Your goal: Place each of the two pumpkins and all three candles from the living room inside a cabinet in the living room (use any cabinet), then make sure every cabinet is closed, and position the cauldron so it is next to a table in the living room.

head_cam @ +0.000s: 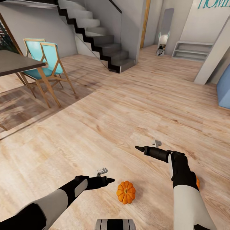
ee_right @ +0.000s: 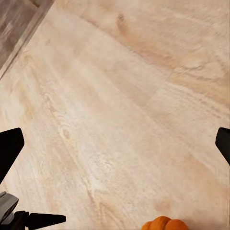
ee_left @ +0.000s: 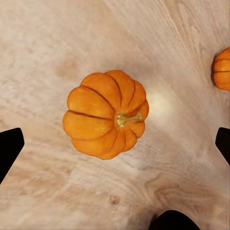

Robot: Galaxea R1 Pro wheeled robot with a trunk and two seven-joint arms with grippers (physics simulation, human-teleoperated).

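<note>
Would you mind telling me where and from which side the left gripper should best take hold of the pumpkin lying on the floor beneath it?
Probably from straight above, across the ribbed belly of the pumpkin. It sits on the wood floor with open floor all around, and the left gripper hangs over it, jaws open wider than the body. The stem looks short and tilted sideways, a poor handle, so the fingers should close at the widest part.

Home interior, open-plan living/dining area.
Light wood plank floor (head_cam: 127, 105) throughout; staircase (head_cam: 95, 35) with dark steps and glass side panel rising at the back; dark-topped dining table (head_cam: 16, 62) at left edge with two teal chairs (head_cam: 48, 60) on wooden frames; low white shelf (head_cam: 193, 50) against far wall under teal wall lettering (head_cam: 212, 3); tall mirror (head_cam: 164, 30) leaning in the hallway; small pumpkin (head_cam: 126, 192) on the floor as decor.
</note>
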